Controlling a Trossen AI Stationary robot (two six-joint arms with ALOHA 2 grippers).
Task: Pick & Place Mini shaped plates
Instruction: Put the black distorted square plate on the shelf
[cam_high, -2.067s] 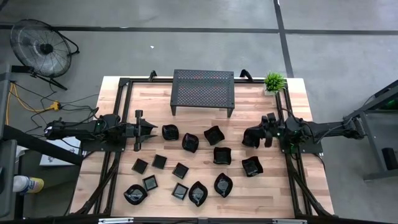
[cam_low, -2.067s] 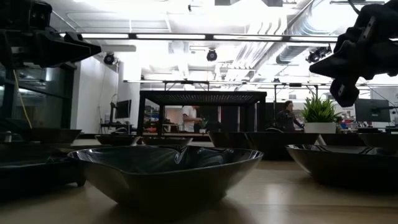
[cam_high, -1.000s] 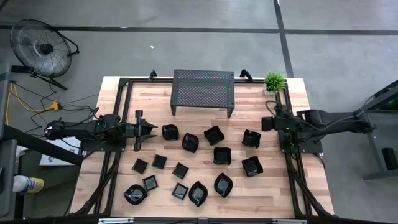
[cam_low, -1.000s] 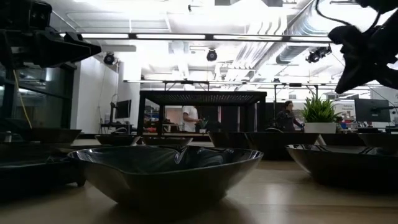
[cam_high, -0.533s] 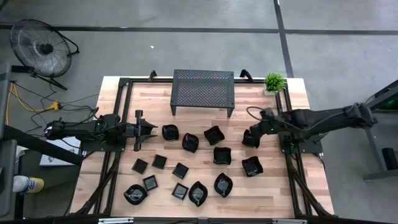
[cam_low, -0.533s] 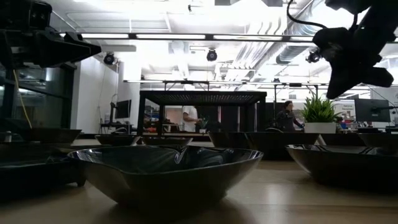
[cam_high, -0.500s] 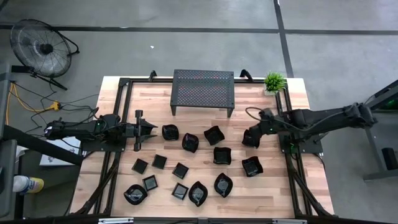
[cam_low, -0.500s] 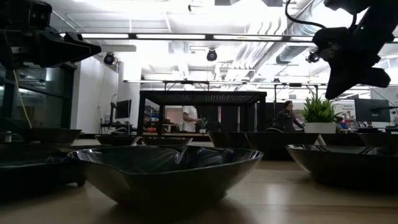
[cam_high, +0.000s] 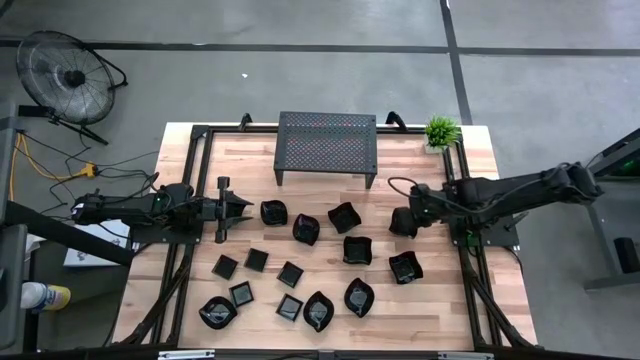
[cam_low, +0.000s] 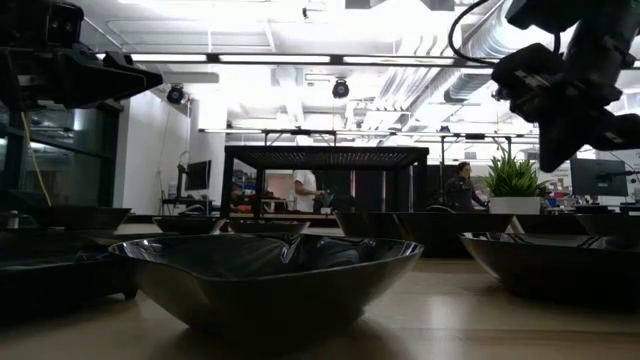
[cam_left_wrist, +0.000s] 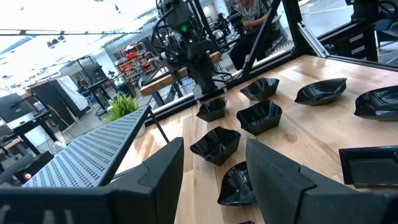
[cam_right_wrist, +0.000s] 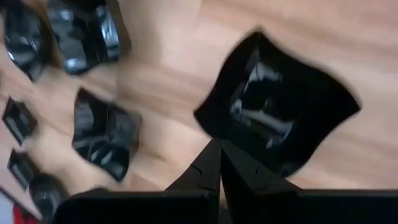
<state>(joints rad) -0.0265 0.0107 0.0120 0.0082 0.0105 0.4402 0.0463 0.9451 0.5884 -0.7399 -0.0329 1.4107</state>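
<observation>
Several mini shaped plates, small glossy black dishes, lie scattered flat on the wooden table (cam_high: 200, 175), among them a wavy-edged one (cam_high: 397, 229) at the right. My right gripper (cam_high: 408, 214) is shut and slants down above that plate (cam_right_wrist: 277, 118), its joined fingertips (cam_right_wrist: 219, 149) over the plate's near rim. In the low view it (cam_low: 556, 150) hangs well above the table. At the table's left, level above the wood, my left gripper (cam_high: 238, 207) stands open; nothing lies between its fingers (cam_left_wrist: 214, 186).
A black perforated rack (cam_high: 327, 145) on legs stands at the table's far middle, a small green plant (cam_high: 441, 130) at the far right corner. Black frame rails (cam_high: 466, 250) run along both sides. Bare wood lies between rack and plates. A fan (cam_high: 65, 75) stands on the floor.
My right gripper has come down a little and tipped from nearly level to pointing steeply down, ending over the wavy-edged plate at the right. Its fingers have stayed shut. No plate has moved.
</observation>
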